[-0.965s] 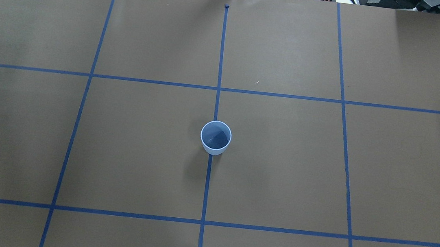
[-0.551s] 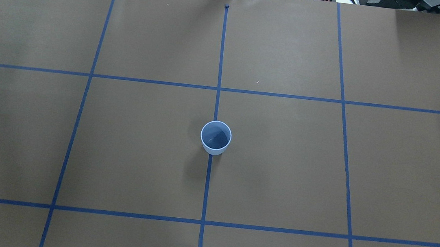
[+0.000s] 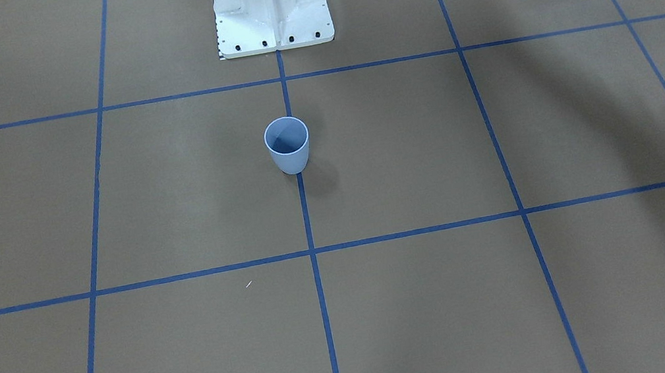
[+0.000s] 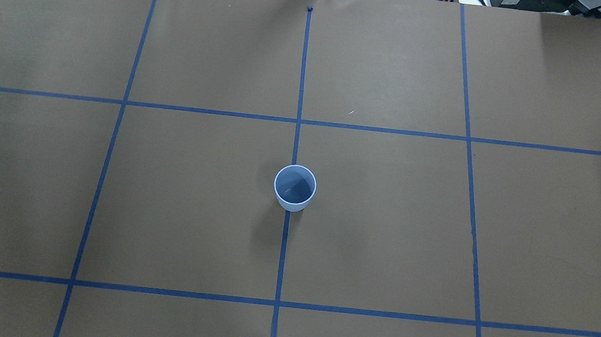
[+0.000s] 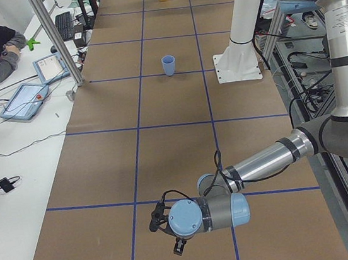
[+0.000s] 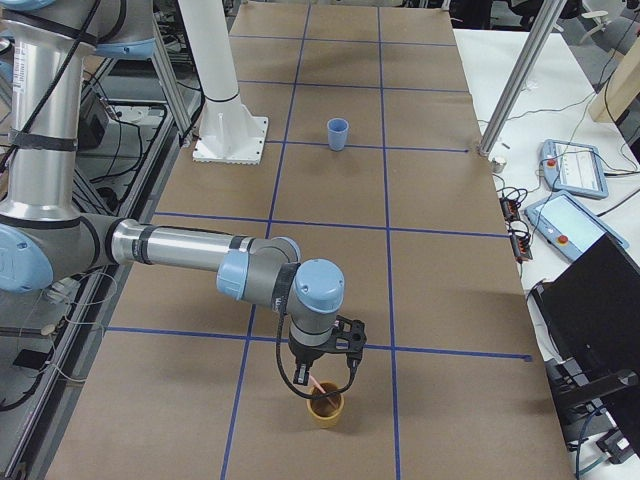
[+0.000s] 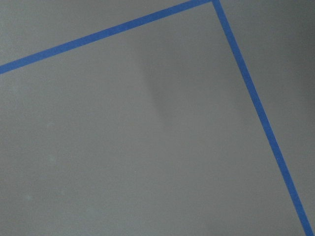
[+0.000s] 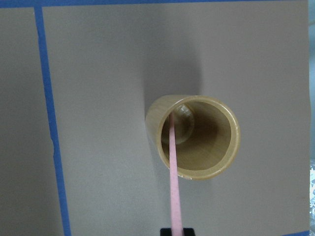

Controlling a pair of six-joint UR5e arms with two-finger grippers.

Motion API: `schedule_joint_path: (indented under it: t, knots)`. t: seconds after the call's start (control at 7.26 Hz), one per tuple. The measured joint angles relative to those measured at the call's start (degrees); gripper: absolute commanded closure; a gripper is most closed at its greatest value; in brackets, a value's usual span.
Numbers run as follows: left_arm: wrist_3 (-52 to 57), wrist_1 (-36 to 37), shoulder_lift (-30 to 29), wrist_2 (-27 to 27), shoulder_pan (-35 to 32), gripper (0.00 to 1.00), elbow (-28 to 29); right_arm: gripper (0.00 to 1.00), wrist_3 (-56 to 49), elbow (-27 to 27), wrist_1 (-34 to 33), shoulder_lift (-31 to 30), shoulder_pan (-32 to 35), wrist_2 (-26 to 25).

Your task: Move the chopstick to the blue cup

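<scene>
Nothing is changing between the earlier overhead pictures and the present one: no object in that view is moving, arriving or leaving, and no arm is coming into it. The right gripper (image 6: 318, 383), closed on the chopstick (image 8: 174, 182) above the tan cup (image 8: 216, 162) at the table's right end, and the left gripper (image 5: 166, 233) at the left end are showing only in the side and wrist views. Those views have no earlier pictures, so any motion there cannot be told.

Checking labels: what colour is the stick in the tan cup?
The thin straight stick is pale pink, clearest in the right wrist view.
</scene>
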Motion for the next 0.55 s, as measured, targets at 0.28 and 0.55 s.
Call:
schedule_joint_path:
  t: [0.28, 0.55]
  knots:
    - [-0.02, 0.0, 0.0, 0.0, 0.0, 0.02, 0.14, 1.0, -1.39, 1.27, -0.43, -0.43, 0.34, 0.03]
    - [-0.07, 0.0, -0.01, 0.0, 0.0, 0.02, 0.28, 1.0, -5.22, 1.85, -2.73, -0.28, 2.53, 0.02]
